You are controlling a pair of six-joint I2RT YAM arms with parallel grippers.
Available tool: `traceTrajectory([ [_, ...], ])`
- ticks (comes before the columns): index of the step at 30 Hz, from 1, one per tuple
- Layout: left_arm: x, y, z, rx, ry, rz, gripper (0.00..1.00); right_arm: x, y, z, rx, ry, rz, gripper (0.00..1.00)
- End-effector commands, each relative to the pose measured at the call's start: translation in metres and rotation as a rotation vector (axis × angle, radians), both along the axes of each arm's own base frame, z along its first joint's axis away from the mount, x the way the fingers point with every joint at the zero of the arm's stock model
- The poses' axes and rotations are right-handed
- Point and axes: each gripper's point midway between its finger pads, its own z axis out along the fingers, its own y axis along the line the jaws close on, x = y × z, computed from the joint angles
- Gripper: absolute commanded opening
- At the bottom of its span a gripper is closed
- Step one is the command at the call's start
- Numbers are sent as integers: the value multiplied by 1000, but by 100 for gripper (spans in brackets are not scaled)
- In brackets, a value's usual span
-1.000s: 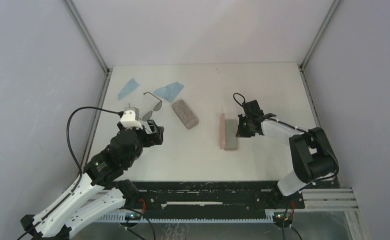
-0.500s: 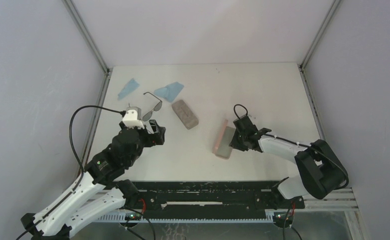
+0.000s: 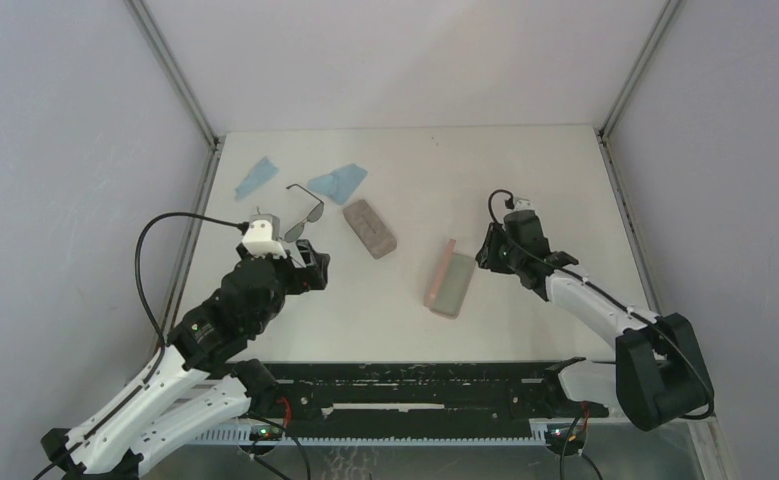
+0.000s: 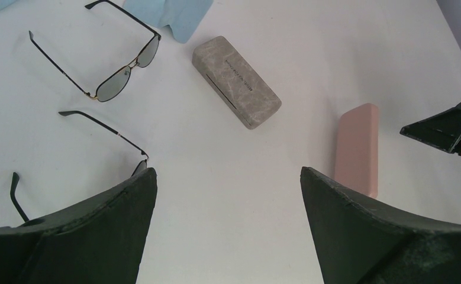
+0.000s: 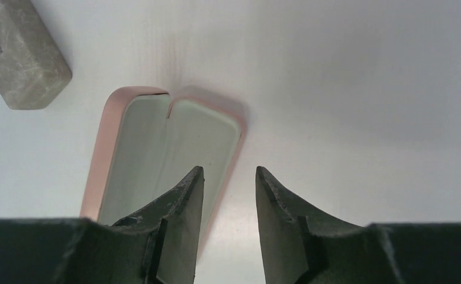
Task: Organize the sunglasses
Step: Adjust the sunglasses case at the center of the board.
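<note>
One pair of sunglasses (image 4: 121,68) with thin black frames lies open at the far left (image 3: 305,212). A second pair of sunglasses (image 4: 106,131) lies nearer me, partly hidden behind my left finger. My left gripper (image 4: 228,171) hangs wide open above bare table, just right of that pair (image 3: 310,265). The pink case (image 3: 449,280) lies open at mid-table, its pale green inside (image 5: 163,148) facing up and holding nothing. My right gripper (image 5: 229,170) is partly open and holds nothing. It hovers over the case's right rim (image 3: 489,252).
A grey-brown case (image 3: 369,228) lies shut between the sunglasses and the pink case (image 4: 237,80). Two light blue cloths (image 3: 257,175) (image 3: 338,181) lie at the far left. Metal rails run along both side walls.
My right gripper has opened, let go of the pink case and drawn back to the right. The case turned and now lies open and slanted. The left arm has not moved.
</note>
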Motion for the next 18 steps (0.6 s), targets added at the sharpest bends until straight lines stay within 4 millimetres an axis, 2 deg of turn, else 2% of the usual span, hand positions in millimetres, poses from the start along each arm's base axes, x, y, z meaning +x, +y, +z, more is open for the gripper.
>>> traceTrajectory([
  [1, 4, 0, 5, -27, -24, 19, 94, 33, 6, 32, -40, -146, 247, 37],
  [3, 4, 1, 7, -31, -29, 23, 94, 37, 9, 33, -44, -103, 329, 37],
  [8, 2, 3, 6, -36, -27, 25, 94, 42, 19, 8, -86, -25, 504, 39],
  [18, 1, 4, 6, -42, -26, 29, 94, 55, 33, -22, -66, 77, 626, 42],
])
